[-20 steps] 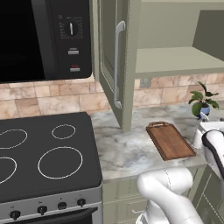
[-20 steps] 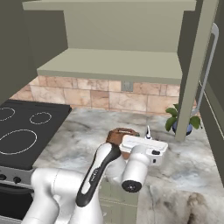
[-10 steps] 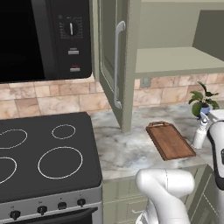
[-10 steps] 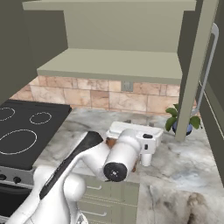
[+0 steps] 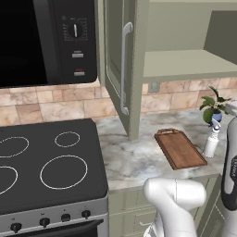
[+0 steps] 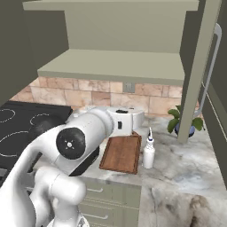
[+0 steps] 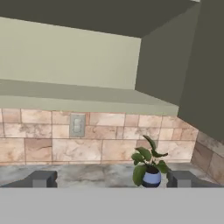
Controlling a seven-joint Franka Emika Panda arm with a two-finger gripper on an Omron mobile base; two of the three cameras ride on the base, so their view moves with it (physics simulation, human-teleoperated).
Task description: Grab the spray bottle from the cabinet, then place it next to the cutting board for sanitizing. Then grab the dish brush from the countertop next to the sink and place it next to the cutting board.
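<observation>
Bottle (image 6: 148,153): upright on the countertop (image 5: 134,155), just beside the board (image 5: 180,148), long axis vertical, apart from the gripper (image 7: 111,179). Jaws: spread wide, holding nothing, facing the back wall. Brush: not located; likely off toward the sink

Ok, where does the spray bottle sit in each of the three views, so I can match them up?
Left base view: the spray bottle stands upright at far right, just right of the cutting board.
Right base view: the bottle stands right of centre, at the board's right edge.
Hand view: not in it.
Shared landmark: the potted plant at the wall, behind the bottle.
</observation>
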